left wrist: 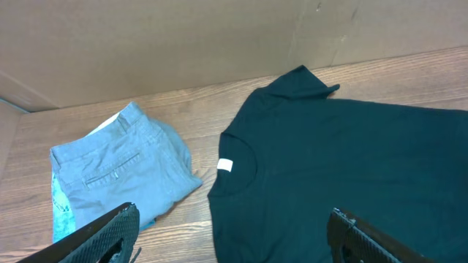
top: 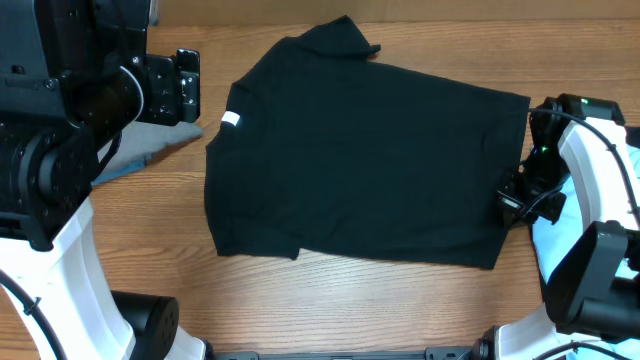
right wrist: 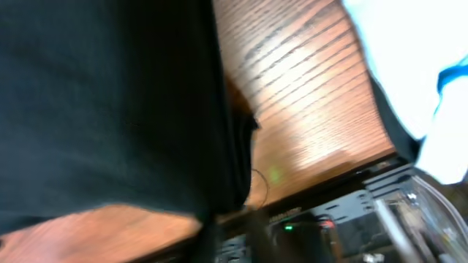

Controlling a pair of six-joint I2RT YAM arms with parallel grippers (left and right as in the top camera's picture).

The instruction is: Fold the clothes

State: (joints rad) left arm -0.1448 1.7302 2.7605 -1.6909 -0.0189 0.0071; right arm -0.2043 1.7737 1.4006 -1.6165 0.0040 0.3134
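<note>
The black T-shirt (top: 360, 160) lies spread flat on the table, with its white neck label (top: 231, 119) to the left. It also shows in the left wrist view (left wrist: 336, 161). My left gripper (left wrist: 234, 241) is open and empty, held above the shirt's collar side; in the overhead view it is at the far left (top: 186, 85). My right gripper (top: 512, 203) is at the shirt's right edge. The right wrist view is blurred, and there the jaws (right wrist: 234, 226) look nearly shut and empty above the black fabric's edge (right wrist: 110, 95). A light blue T-shirt (top: 548, 238) lies under the right arm.
Folded grey trousers (left wrist: 121, 164) with a back pocket lie left of the shirt, over a blue patterned cloth (left wrist: 62, 212). A cardboard wall (left wrist: 183, 44) stands behind the table. The right arm's base (top: 600, 270) is at the table's front edge, to the right.
</note>
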